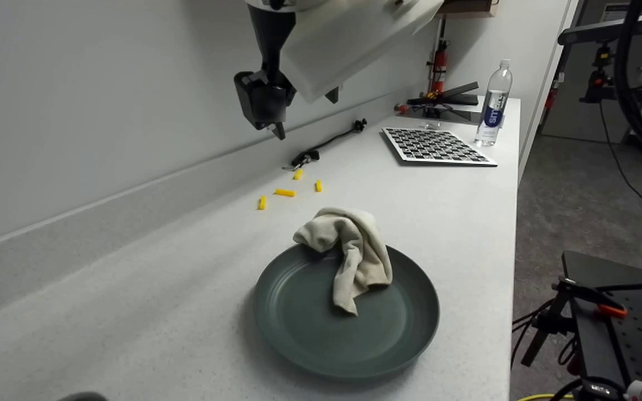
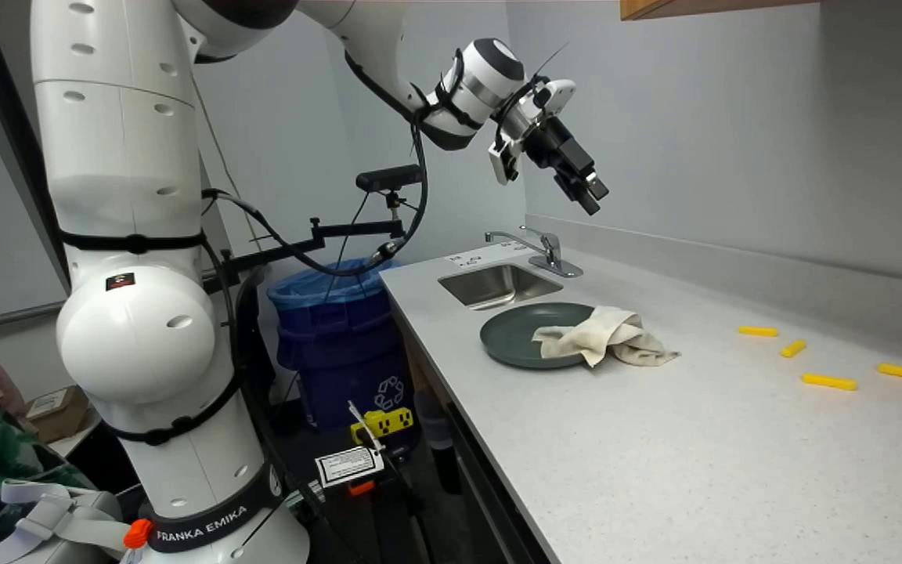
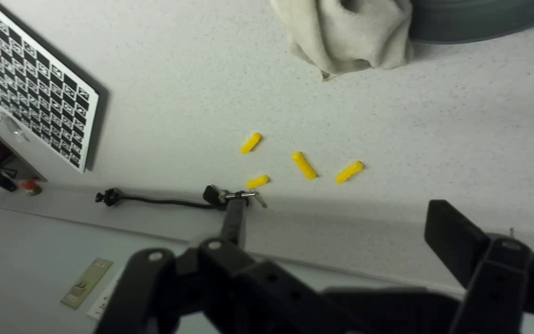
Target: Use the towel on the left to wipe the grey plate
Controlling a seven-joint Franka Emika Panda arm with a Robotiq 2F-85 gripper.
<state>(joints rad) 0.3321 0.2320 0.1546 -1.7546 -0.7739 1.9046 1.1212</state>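
The grey-green plate (image 1: 310,334) lies flat on the white counter, and it also shows in an exterior view (image 2: 521,333) and at the top right of the wrist view (image 3: 480,21). A crumpled beige towel (image 1: 357,250) lies partly on the plate and partly over its rim onto the counter. The towel shows too in an exterior view (image 2: 607,333) and at the top of the wrist view (image 3: 355,35). My gripper (image 3: 339,215) is open, with its fingers wide apart and nothing between them. In both exterior views the gripper (image 1: 305,114) (image 2: 592,196) hangs well above the counter, near the wall, apart from the towel.
Several yellow sticks (image 3: 304,165) lie on the counter near the wall. A black cable with a clip (image 1: 307,157) lies along the backsplash. A checkered board (image 1: 438,146) and a bottle (image 1: 494,106) stand farther along. A sink (image 2: 498,286) and faucet (image 2: 549,254) are beyond the plate.
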